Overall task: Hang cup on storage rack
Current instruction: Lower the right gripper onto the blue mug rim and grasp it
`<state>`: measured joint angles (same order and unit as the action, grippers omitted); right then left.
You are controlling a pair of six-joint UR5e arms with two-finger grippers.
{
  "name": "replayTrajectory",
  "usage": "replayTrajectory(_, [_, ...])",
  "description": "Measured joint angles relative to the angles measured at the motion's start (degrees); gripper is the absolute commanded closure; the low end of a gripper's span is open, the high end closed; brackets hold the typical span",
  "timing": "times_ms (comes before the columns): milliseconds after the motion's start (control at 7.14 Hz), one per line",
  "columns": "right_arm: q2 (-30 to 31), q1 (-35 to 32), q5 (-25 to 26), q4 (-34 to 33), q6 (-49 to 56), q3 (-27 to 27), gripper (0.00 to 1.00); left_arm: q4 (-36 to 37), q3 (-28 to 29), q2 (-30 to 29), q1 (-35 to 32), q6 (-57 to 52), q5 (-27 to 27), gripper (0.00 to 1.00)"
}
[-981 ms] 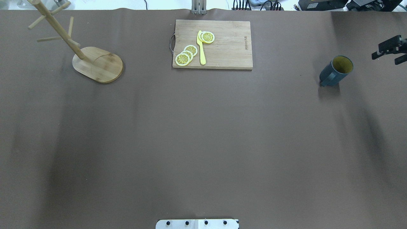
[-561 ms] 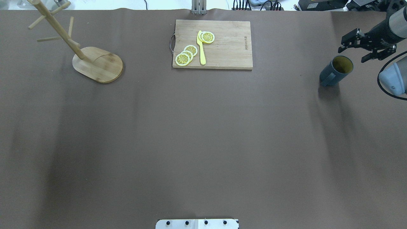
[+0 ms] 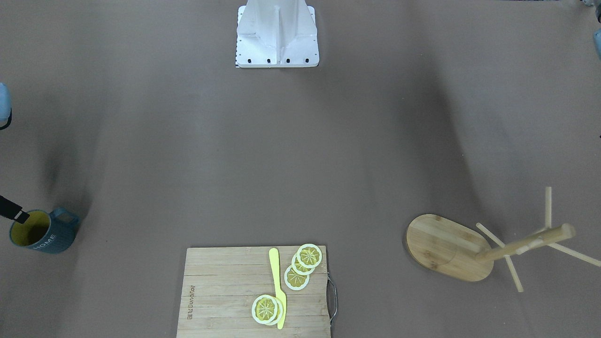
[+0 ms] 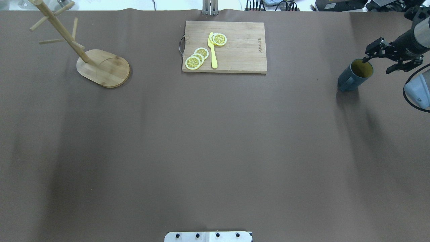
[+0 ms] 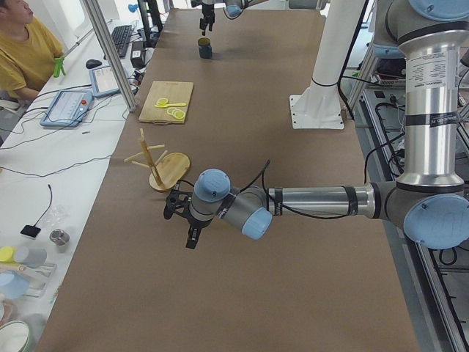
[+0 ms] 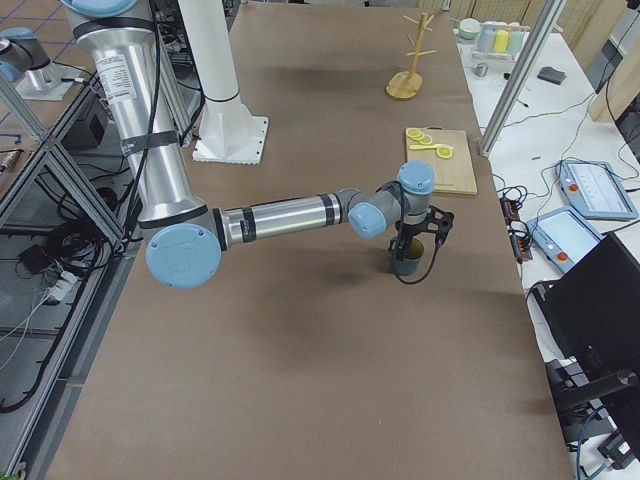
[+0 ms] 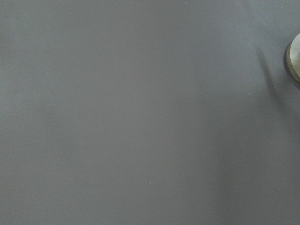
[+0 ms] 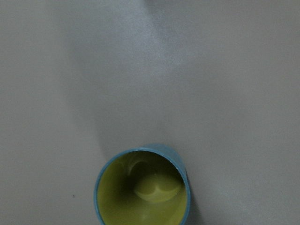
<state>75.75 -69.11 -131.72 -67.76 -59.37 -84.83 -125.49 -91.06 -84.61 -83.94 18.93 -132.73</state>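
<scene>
1. Right gripper (image 4: 376,66) has come in from the table's right edge and dropped toward the cup (image 4: 352,75). A second ago it was well clear; now one fingertip (image 4: 365,59) is just above the yellow rim. Cup, rack and board have not shifted.
2. Far left in the overhead view: rack (image 4: 107,69) stands upright near the table's (image 4: 215,151) back left corner, all pegs bare. It is well apart from the cup, almost the whole table between them.
3. Left gripper (image 5: 181,226) shows only in the side view, hanging over the table near the rack. Its fingers are apart. Its wrist camera catches bare table and a sliver of the rack base.
4. Middle: cutting board (image 4: 242,53) with lemon slices (image 4: 198,57) and a yellow knife (image 4: 212,50). Not part of this job.
5. Right: cup stands upright on the table, mouth up, handle pointing toward the robot and the table's centre. Not lifted yet.
6. Right gripper jaws are apart, nothing held. One finger is above the rim, the other outside the cup on its right. Its wrist camera looks straight down into the cup's mouth.
7. Judgement: approach nearly done, grasp comes next. Fingers likely need to sink further so the wall sits between them before closing. The handle must stay free for a peg, and the carry across is long.
</scene>
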Motion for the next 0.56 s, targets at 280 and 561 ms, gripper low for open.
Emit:
replayTrajectory(280, [0.5, 0.6, -0.6, 0.1, 0.5, 0.9, 0.11, -1.5, 0.1, 0.5, 0.0, 0.1, -0.1, 0.02])
replayTrajectory(561, [0.0, 0.7, -0.7, 0.2, 0.7, 2.9, 0.14, -1.7, 0.0, 0.5, 0.0, 0.1, 0.0, 0.02])
